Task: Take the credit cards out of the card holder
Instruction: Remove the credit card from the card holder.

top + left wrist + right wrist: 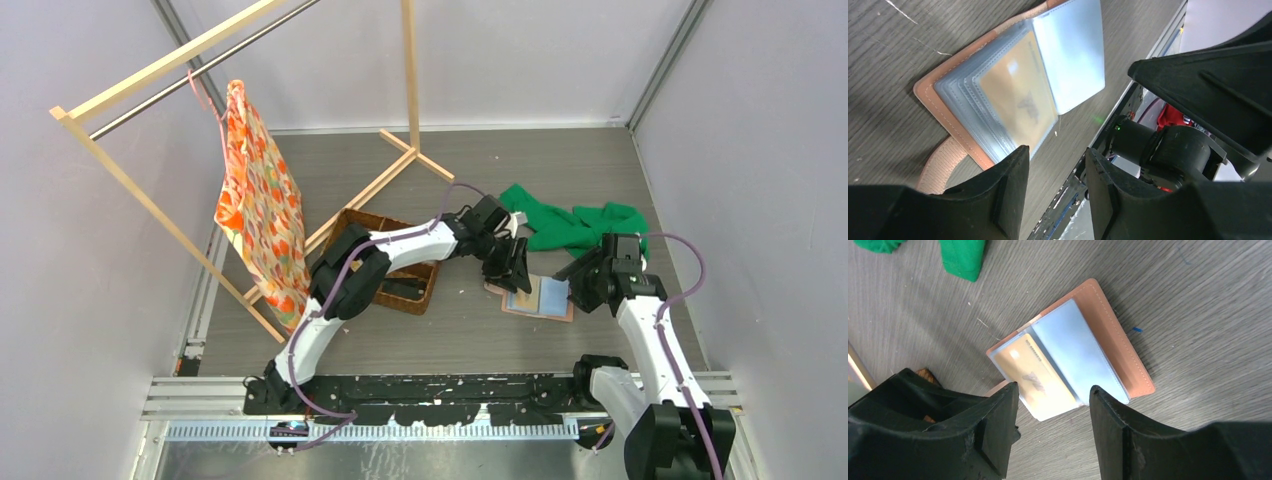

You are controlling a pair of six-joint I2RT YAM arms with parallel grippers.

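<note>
A brown woven basket (415, 300) is sitting left of the salmon-pink leather card holder (540, 298), which is lying open on the table. The left gripper (1055, 165) is hovering over the card holder's left edge and the right gripper (1053, 400) over its right edge. Both have their fingers spread and are grasping nothing.

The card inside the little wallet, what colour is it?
The card is golden tan, under a clear sleeve. The right wrist view shows it best.

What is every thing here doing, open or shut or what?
salmon-pink leather card holder: lying open.
gold card: tucked inside the holder.
left gripper: open, empty.
right gripper: open, empty.
green cloth: crumpled.
orange patterned cloth: hanging.
</note>
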